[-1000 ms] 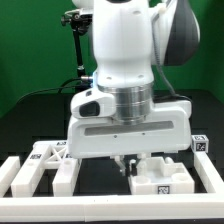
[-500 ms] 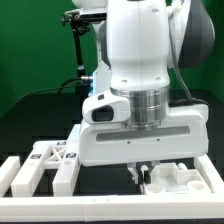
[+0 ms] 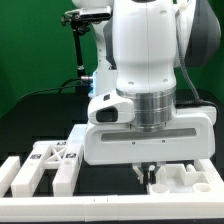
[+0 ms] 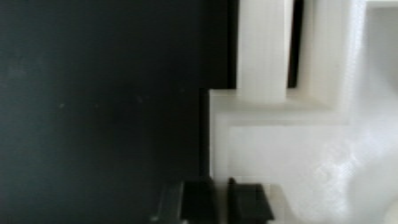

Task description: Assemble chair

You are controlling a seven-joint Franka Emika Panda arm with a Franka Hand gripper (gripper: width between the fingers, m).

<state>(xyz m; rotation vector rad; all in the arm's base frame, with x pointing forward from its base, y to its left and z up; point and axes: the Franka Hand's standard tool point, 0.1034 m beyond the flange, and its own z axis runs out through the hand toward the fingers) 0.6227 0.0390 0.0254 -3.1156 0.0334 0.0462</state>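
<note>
Chair parts (image 3: 186, 180) are blocky white plastic, some tagged; the hand (image 4: 217, 190) is closed tight on something thin.

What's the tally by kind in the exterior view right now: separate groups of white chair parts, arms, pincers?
Chair-part groups: 2, the tagged group at the exterior view's left and the recessed piece at its right
Robot arm: 1
Pincer: 1, shut, holding something thin
Total: 4
</note>
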